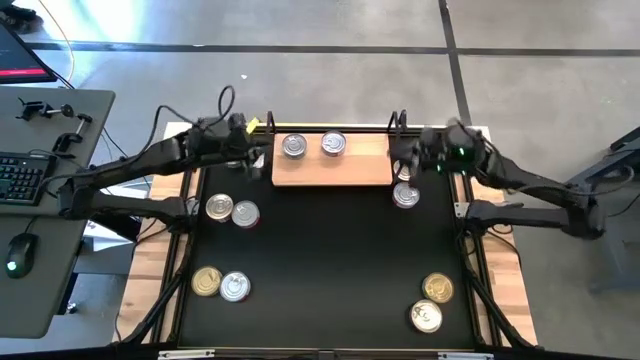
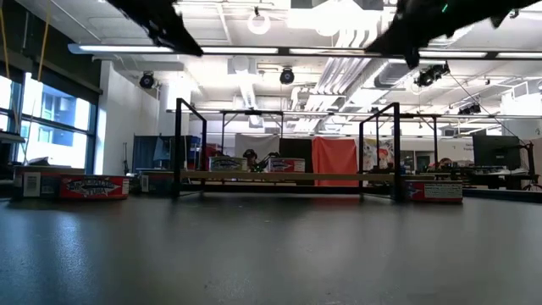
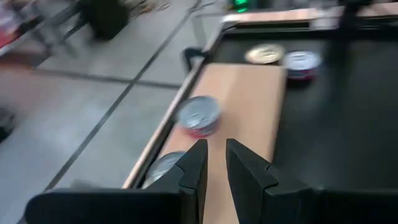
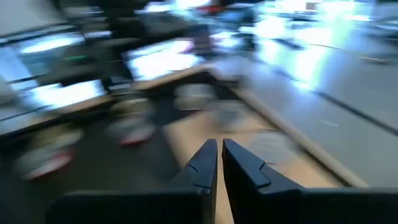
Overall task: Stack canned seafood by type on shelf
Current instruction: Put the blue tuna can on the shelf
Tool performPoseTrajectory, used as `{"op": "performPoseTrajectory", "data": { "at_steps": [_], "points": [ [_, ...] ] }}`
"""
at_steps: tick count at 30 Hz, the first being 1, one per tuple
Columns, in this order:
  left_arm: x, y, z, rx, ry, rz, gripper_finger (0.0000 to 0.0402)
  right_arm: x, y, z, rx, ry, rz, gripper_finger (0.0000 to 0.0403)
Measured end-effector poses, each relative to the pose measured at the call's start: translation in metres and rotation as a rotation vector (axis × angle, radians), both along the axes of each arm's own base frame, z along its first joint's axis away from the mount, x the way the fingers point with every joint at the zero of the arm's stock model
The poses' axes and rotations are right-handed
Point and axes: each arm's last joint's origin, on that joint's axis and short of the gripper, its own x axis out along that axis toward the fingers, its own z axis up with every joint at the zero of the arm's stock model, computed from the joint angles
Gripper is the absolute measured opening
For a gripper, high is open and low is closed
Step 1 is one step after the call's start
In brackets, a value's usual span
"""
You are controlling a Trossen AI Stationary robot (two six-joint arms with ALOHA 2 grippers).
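Observation:
The pale wood shelf (image 1: 345, 167) lies at the mat's far edge, and two silver-lidded tins (image 1: 294, 146) (image 1: 333, 144) rest flat on it. My left gripper (image 1: 256, 156) hovers just off the shelf's left end, its fingers (image 3: 214, 163) almost together on nothing, with the tins (image 3: 199, 115) ahead of it. My right gripper (image 1: 404, 160) hovers at the shelf's right end, shut and empty (image 4: 219, 163). Other tins lie on the mat: a silver pair (image 1: 232, 211), a gold and a silver (image 1: 220, 284), a gold and a silver (image 1: 406, 195) by the shelf's right end, and a gold and a silver (image 1: 432, 302).
The black mat (image 1: 330, 260) covers the table inside a dark frame, with bare mat in the middle. A desk with a keyboard (image 1: 20, 175) and a mouse stands beyond the table's left side. In the low view both arms show only at the top.

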Motion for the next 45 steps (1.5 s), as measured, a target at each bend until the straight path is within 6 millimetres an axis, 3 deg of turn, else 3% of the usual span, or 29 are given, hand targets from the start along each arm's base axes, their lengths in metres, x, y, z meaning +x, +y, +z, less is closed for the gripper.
{"op": "performPoseTrajectory", "data": {
  "at_steps": [4,8,15,22,26,30,34,40,45],
  "points": [
    [0.001,-0.030,0.003,0.030,0.009,-0.083,0.0042,0.006,0.055,-0.001,-0.004,0.033,0.207,0.0002],
    [0.006,-0.058,-0.001,0.084,0.056,-0.110,0.0029,0.004,0.100,-0.015,0.030,0.162,0.240,0.0002],
    [0.018,-0.093,-0.017,0.030,0.118,-0.180,0.0015,-0.005,0.176,-0.046,0.369,0.401,0.427,0.0000],
    [0.042,-0.118,-0.059,0.012,0.196,-0.246,0.0014,-0.006,0.248,-0.100,0.752,0.778,0.380,0.0000],
    [0.054,-0.126,-0.082,0.001,0.223,-0.232,0.0014,-0.014,0.275,-0.131,0.894,1.034,0.305,0.0000],
    [0.067,-0.132,-0.097,0.033,0.215,-0.158,0.0014,-0.011,0.278,-0.150,0.880,1.141,0.224,0.0000],
    [0.080,-0.137,-0.105,0.082,0.190,-0.134,0.0014,0.009,0.264,-0.157,0.805,1.131,0.267,0.0000],
    [0.093,-0.143,-0.107,0.034,0.075,-0.135,0.0014,0.062,0.212,-0.158,0.574,0.908,0.351,0.0000],
    [0.093,-0.149,-0.106,0.001,0.063,-0.174,0.0014,0.103,0.177,-0.147,0.249,0.575,0.512,0.0000]
  ]
}}
